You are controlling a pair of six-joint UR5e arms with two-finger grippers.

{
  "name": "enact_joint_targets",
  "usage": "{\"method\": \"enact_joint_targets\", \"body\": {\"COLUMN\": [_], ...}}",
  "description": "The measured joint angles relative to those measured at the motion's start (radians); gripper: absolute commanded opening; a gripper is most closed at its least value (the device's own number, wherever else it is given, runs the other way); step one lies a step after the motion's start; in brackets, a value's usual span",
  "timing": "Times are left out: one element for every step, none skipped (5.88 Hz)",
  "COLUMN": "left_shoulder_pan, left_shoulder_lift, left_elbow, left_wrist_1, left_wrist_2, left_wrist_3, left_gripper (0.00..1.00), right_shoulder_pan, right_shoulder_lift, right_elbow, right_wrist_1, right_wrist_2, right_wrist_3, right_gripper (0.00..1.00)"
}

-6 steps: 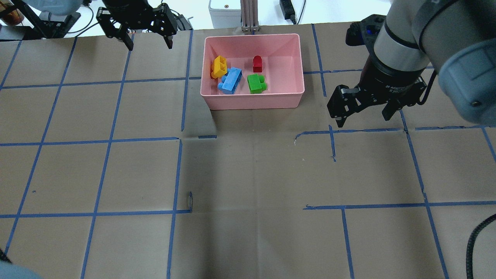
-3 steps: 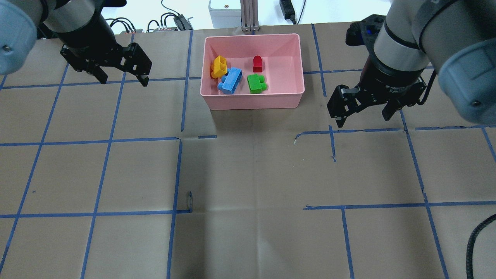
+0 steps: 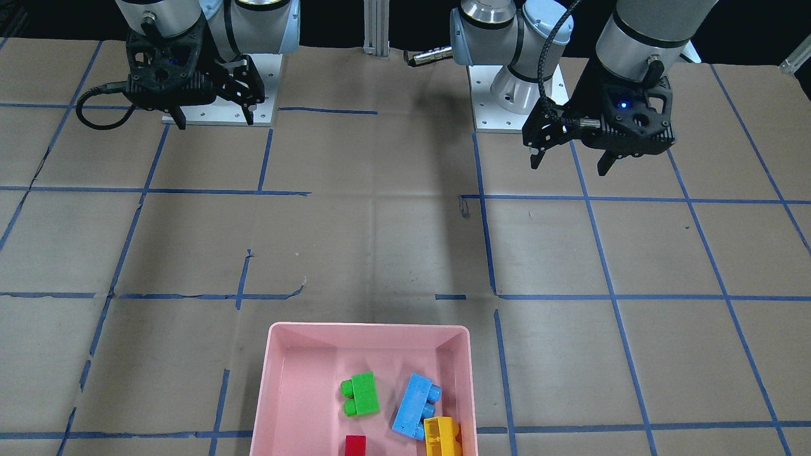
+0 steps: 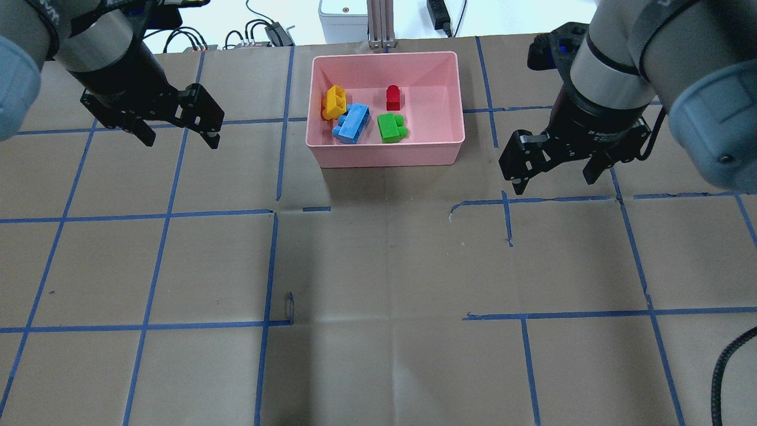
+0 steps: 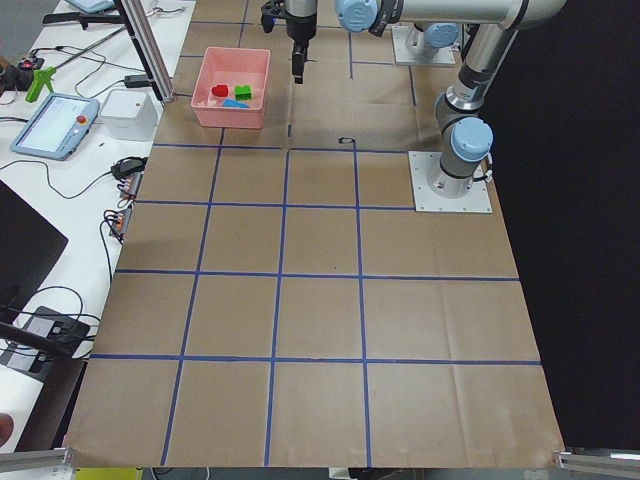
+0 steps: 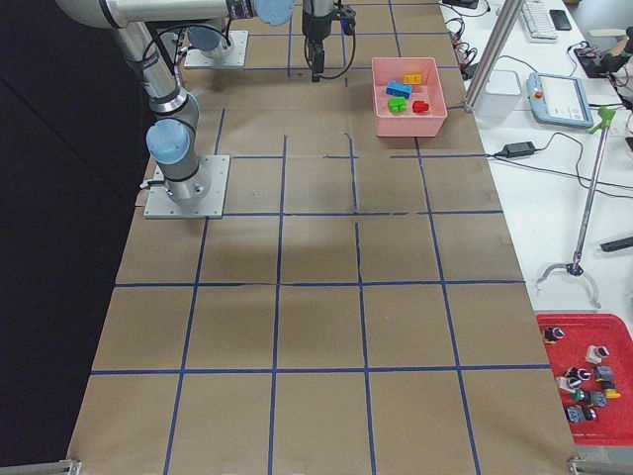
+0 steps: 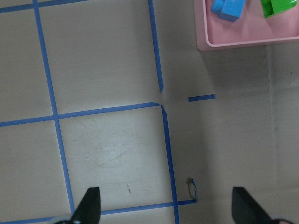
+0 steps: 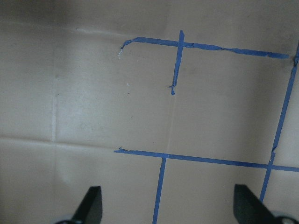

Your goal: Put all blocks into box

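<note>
Here, nearest me, the brown table (image 4: 378, 266) is crossed by a grid of blue tape (image 4: 159, 213).

Farther out on my right side, my right gripper (image 4: 556, 182) hangs above the table with its fingers spread wide and nothing between them. Its wrist camera looks straight down at paper and tape, with one dark finger (image 8: 91, 205) at each lower corner of the view. From the front camera, this gripper (image 3: 215, 121) hangs close to my base.

A little farther out on my left side, my left gripper (image 4: 181, 143) also hovers over the table, jaws apart and holding nothing. Its wrist view shows both fingers (image 7: 91, 205) well apart. The near corner of the box (image 7: 233, 44) sits at the upper right, with parts of the blue block (image 7: 227, 7) and green block (image 7: 280, 5) inside it.

The box (image 4: 390, 155) stands at the far middle of the table, between the two grippers and well clear of both. All four blocks lie inside it:

- **Green block** (image 4: 391, 128): close to the near wall, around the middle.
- **Blue block** (image 4: 353, 123): to its left, lying at an angle.
- **Yellow block** (image 4: 335, 102): farther back by the left wall, tilted, and it looks to be touching the blue one's far end.
- **Red block** (image 4: 392, 97): behind the green one and apart from it.
</note>
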Motion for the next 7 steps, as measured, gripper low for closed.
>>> {"method": "enact_joint_targets", "body": {"left_shoulder_pan": [-0.017, -0.023, -0.025, -0.025, -0.026, -0.026, -0.025], "left_shoulder_lift": [-0.005, -0.007, -0.009, -0.012, -0.013, -0.012, -0.011], "left_elbow": [0.002, 0.005, 0.008, 0.012, 0.015, 0.017, 0.019], "left_wrist_1": [0.000, 0.000, 0.000, 0.000, -0.001, -0.002, -0.003], "left_wrist_2": [0.004, 0.006, 0.007, 0.008, 0.009, 0.010, 0.010], "left_wrist_3": [-0.013, -0.016, -0.016, -0.014, -0.011, -0.009, -0.007], "left_gripper": [0.99, 0.99, 0.99, 0.99, 0.99, 0.99, 0.99], "right_shoulder_pan": [0.000, 0.000, 0.000, 0.000, 0.000, 0.000, 0.000], "right_shoulder_lift": [0.001, 0.002, 0.003, 0.003, 0.003, 0.003, 0.003], "right_elbow": [-0.003, -0.007, -0.006, -0.007, -0.009, -0.008, -0.005], "right_wrist_1": [-0.002, -0.020, -0.040, -0.047, -0.050, -0.051, -0.051], "right_wrist_2": [0.000, -0.001, -0.003, -0.002, 0.000, 0.000, -0.001], "right_wrist_3": [0.000, 0.000, 0.001, 0.004, 0.010, 0.009, 0.007], "right_gripper": [1.00, 1.00, 1.00, 1.00, 1.00, 1.00, 1.00]}}
